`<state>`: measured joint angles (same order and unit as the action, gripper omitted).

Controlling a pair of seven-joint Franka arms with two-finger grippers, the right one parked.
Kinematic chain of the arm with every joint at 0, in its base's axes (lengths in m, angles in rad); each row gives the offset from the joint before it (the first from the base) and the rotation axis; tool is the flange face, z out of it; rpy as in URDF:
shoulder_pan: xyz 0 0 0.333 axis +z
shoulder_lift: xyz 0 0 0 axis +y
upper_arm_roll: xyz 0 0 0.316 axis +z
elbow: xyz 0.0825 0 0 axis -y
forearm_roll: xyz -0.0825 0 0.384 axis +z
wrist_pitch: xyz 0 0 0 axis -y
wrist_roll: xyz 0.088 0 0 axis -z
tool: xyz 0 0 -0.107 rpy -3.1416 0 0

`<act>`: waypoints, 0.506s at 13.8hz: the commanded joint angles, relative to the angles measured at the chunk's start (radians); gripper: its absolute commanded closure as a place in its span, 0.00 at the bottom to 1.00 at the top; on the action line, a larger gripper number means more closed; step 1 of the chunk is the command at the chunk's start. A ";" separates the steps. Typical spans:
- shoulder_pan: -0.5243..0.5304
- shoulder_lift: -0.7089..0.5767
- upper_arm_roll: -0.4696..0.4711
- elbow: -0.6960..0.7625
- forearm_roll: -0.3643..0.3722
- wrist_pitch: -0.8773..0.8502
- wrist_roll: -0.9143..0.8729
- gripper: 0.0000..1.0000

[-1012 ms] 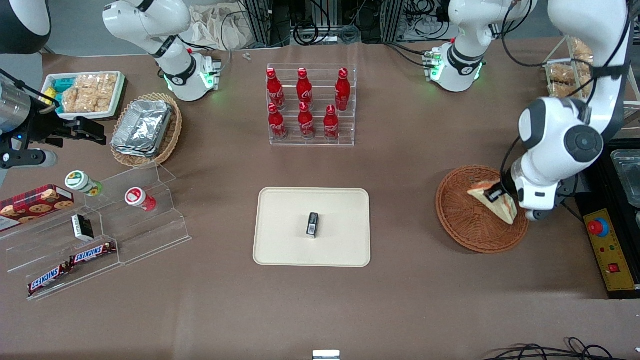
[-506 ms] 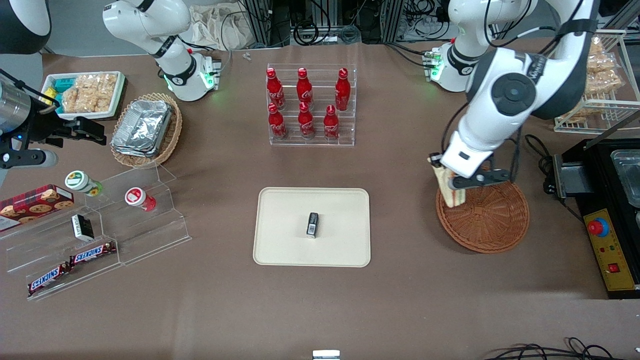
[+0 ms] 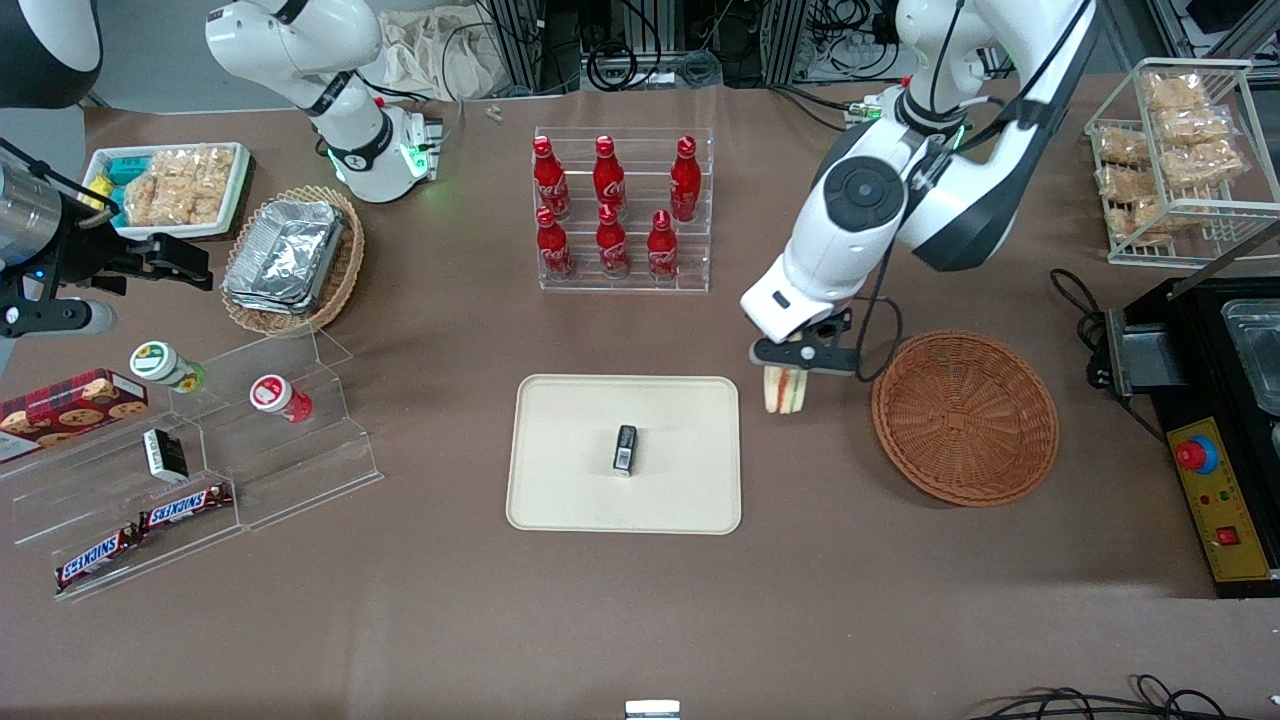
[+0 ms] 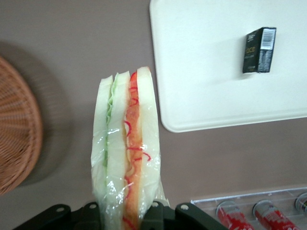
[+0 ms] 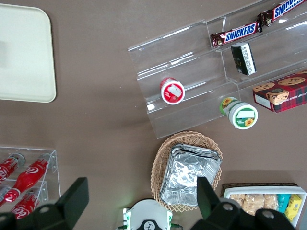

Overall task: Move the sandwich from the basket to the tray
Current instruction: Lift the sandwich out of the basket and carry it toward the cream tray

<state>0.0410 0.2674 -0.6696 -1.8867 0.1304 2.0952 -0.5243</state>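
Observation:
My left gripper (image 3: 795,358) is shut on the sandwich (image 3: 783,390), a plastic-wrapped wedge of white bread with red-orange and green filling, and holds it in the air above the bare table between the basket and the tray. The left wrist view shows the sandwich (image 4: 125,148) clamped between the gripper (image 4: 122,216). The reddish-brown wicker basket (image 3: 965,418) is empty and also shows in the left wrist view (image 4: 17,129). The cream tray (image 3: 570,480) lies beside the sandwich, toward the parked arm's end; it also shows in the left wrist view (image 4: 201,67).
A small black box (image 3: 625,448) lies in the middle of the tray. A clear rack of red bottles (image 3: 620,210) stands farther from the front camera than the tray. A black unit with a red button (image 3: 1215,480) sits beside the basket.
My left gripper has lifted the sandwich out of the basket and carried it sideways toward the tray; it now hangs just off the tray's corner. The basket is left empty.

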 commanded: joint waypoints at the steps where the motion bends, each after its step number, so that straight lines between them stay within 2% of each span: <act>1: -0.059 0.140 -0.001 0.086 0.098 0.028 -0.061 1.00; 2: -0.072 0.189 -0.001 0.107 0.148 0.063 -0.113 1.00; 4: -0.111 0.287 -0.001 0.170 0.298 0.078 -0.193 1.00; 5: -0.118 0.330 -0.001 0.187 0.343 0.081 -0.227 1.00; 7: -0.119 0.419 0.001 0.233 0.377 0.095 -0.238 1.00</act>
<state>-0.0686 0.5820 -0.6691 -1.7440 0.4580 2.1886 -0.7356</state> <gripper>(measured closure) 0.797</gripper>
